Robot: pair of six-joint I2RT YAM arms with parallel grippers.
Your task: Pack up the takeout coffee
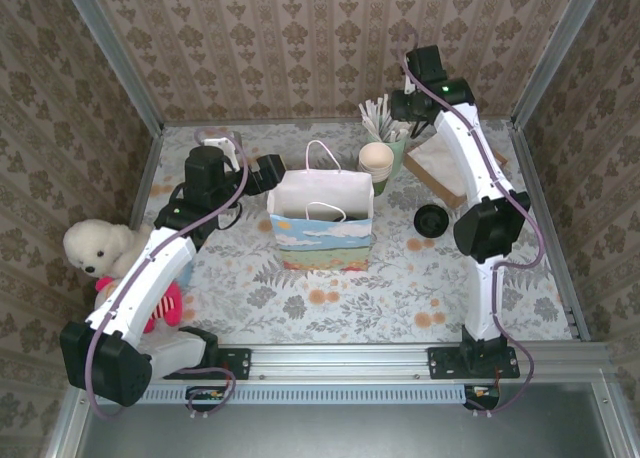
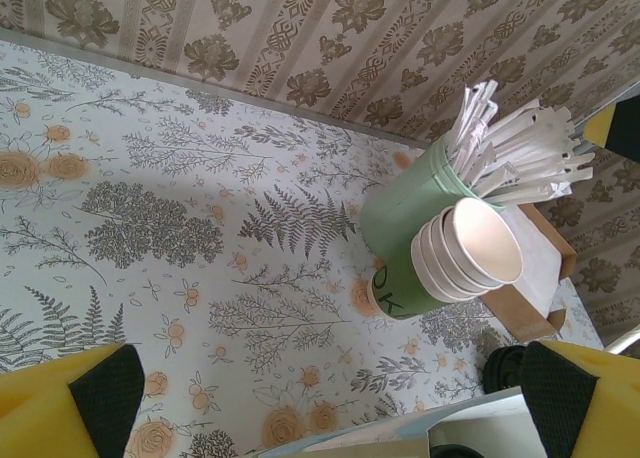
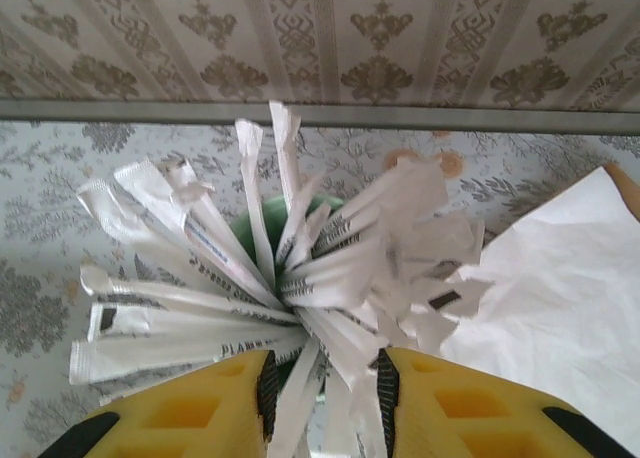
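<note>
Top external, left gripper [image 1: 270,171]: it waits at the left rim of the paper bag [image 1: 320,218]. In the left wrist view its jaws are spread fully, with nothing between them. Keep it there so you can steady the bag.
Paper bag: it stands upright with its mouth open and handles up. Its floor is out of sight, but a black lid shows inside.
Cup stack [image 1: 377,162]: these lidless cups lean against the green holder [image 2: 400,213]. A sideways tug on the holder could knock them over.
Wrapped straws [image 3: 290,268]: they fan out thickly and hide the holder's mouth.
Right gripper [image 3: 328,383]: its jaws are narrowed, with several wrappers running between the pads [image 3: 268,388]. You cannot tell whether any is actually pinched.
Step in hand: as I read it, you're picking one straw to go with the drink. Close on a single wrapper near its free end and lift straight up and slowly. Stop if its neighbours or the holder rise with it.
Takeout coffee [image 1: 432,220]: it stands on the table right of the bag, beside the right arm, and is not yet packed. From above you see its black lid; the green cup below is hidden.
Napkins [image 1: 440,156]: part of the stack is covered by the right arm.
</note>
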